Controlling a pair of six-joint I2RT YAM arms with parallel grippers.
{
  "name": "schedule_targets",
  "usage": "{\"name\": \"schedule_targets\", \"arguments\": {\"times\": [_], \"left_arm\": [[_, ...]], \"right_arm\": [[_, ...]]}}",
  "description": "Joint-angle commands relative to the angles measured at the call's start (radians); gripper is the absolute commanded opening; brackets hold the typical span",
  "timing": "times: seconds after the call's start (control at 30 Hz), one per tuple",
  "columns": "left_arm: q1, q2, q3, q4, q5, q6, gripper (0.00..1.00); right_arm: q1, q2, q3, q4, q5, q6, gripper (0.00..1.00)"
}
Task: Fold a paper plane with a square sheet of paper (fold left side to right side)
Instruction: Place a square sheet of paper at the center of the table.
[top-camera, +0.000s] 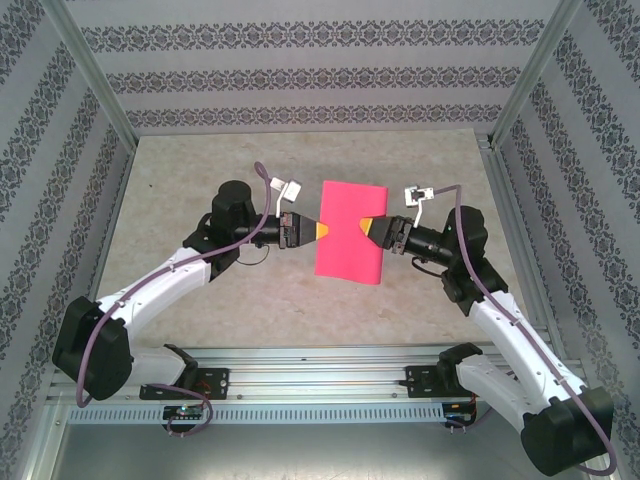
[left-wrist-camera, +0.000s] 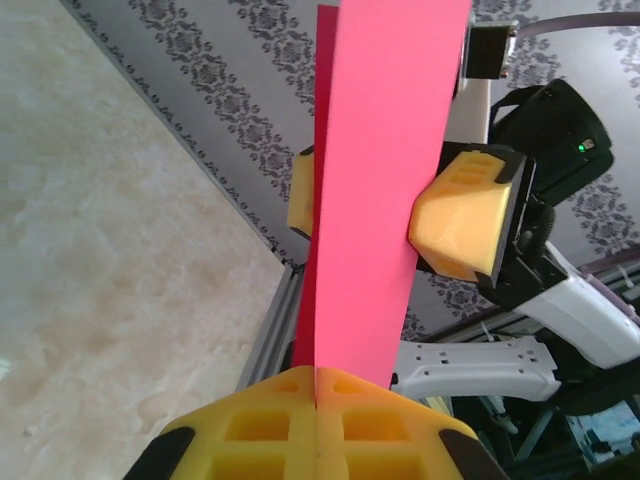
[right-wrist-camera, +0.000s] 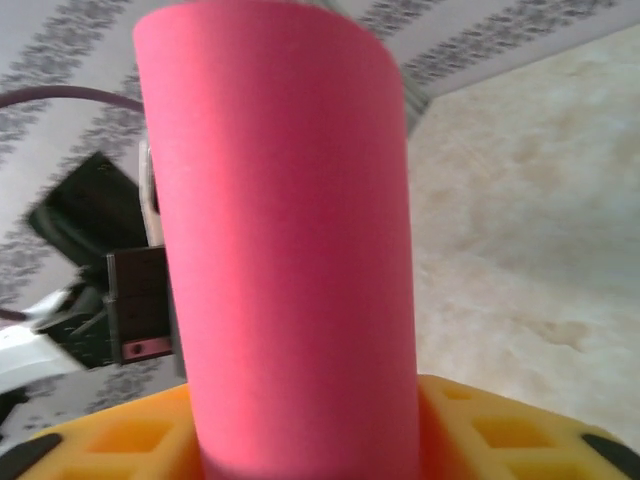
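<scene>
Between left jaws, folded pink sheet (top-camera: 349, 232)

A beige, mottled table (top-camera: 180, 170) lay under the left gripper (top-camera: 320, 229) and the right gripper (top-camera: 368, 228). Beyond both grippers stood a wall (top-camera: 300, 70) papered in pale grey with dark ornamental bands, and like walls stood well out to the side of each gripper. Grey metal posts (top-camera: 93, 75) rose at the far corners. Behind the grippers, along the near table edge, ran a slotted metal rail (top-camera: 320, 385).
</scene>
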Motion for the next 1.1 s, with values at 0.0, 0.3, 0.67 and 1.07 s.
{"name": "schedule_targets", "arguments": {"times": [0.0,0.3,0.67,1.07], "left_arm": [[-0.004,-0.001,-0.040,-0.142,-0.105,0.063,0.00],[0.025,0.071,-0.125,-0.334,-0.307,0.135,0.00],[0.037,0.213,-0.118,-0.434,-0.428,0.248,0.00],[0.035,0.267,-0.104,-0.310,-0.302,0.197,0.29]], "right_arm": [[-0.018,-0.008,0.035,-0.237,0.161,-0.151,0.60],[-0.018,0.053,-0.005,-0.382,0.332,-0.212,0.80],[0.125,0.253,-0.136,-0.144,0.364,-0.049,0.61],[0.206,0.630,-0.063,-0.096,0.393,0.031,0.37]]}}
